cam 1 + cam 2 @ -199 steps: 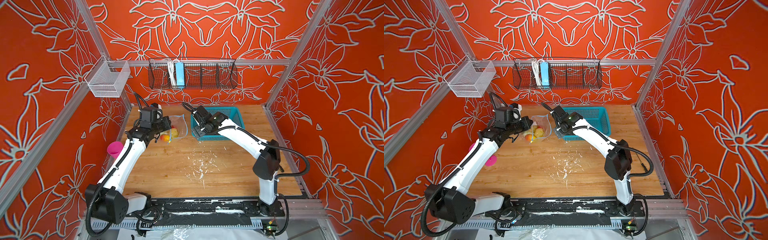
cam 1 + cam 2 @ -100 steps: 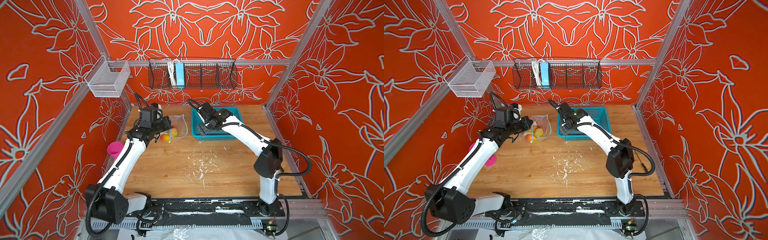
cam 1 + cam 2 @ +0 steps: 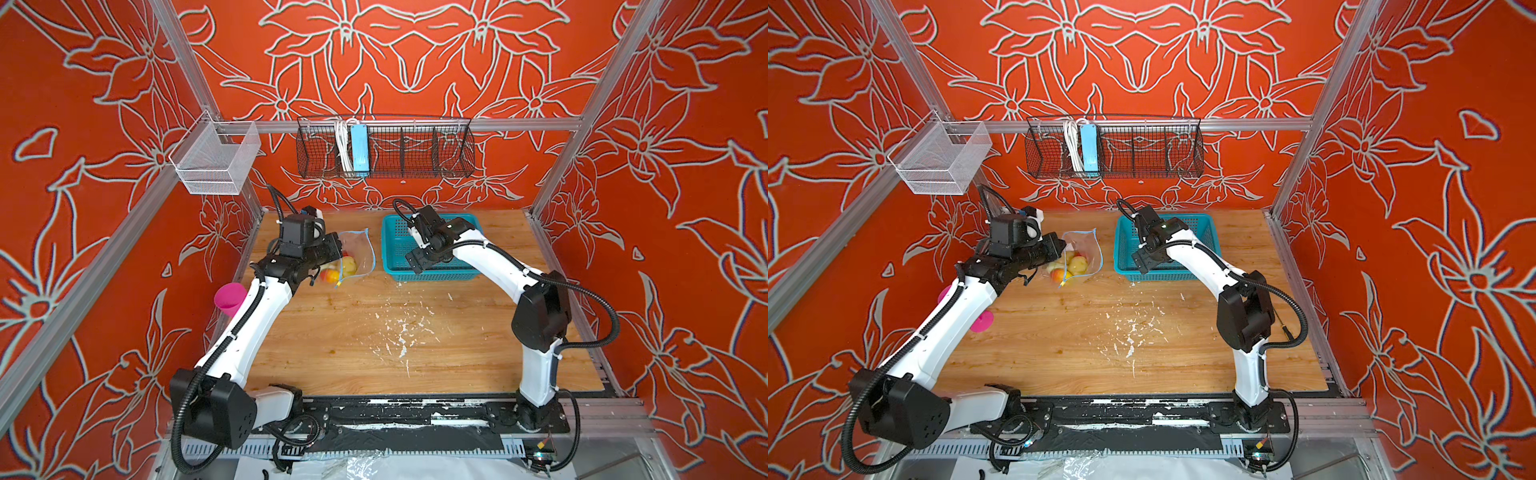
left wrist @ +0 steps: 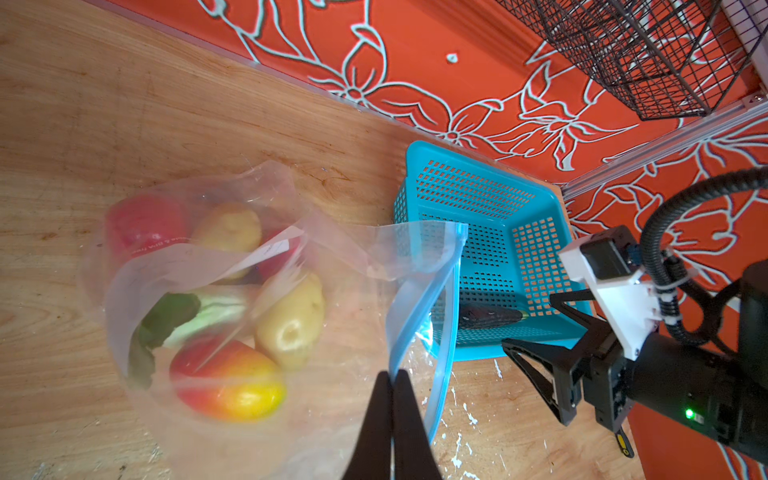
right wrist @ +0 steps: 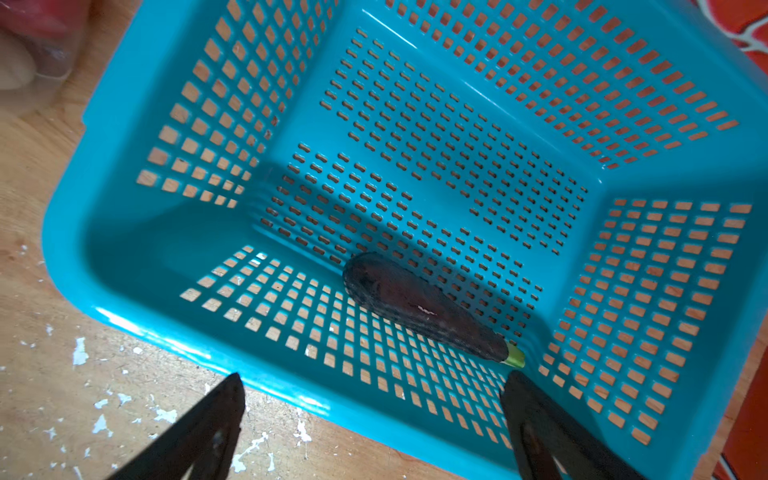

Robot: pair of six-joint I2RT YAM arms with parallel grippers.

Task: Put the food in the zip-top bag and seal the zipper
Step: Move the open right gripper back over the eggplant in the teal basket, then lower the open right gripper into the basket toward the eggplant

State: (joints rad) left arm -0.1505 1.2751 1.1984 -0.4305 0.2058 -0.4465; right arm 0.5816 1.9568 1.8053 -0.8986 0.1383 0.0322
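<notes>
Cup [image 3: 230,297], pink, shows at the far left beside my left arm [image 3: 257,324]. Next comes my left pincer [image 4: 392,376], closed tight on the blue zipper [image 4: 405,316] edge of the bag [image 4: 332,249], which lies on the tabletop [image 3: 374,353] with its mouth gaping. Inside it lies the food [image 4: 291,324]: mango, potatoes, red balls, a leafy piece. Just right of the bag stands the basket [image 5: 124,232] with a dark eggplant [image 5: 415,303] in it; my right pincer [image 5: 374,376] hangs over its near rim, spread wide, holding nothing.

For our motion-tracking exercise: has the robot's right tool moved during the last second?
Yes. The open right tool shifted rightward over the teal plastic mesh basket, off its left rim, away from the clear zip-top bag.
</notes>
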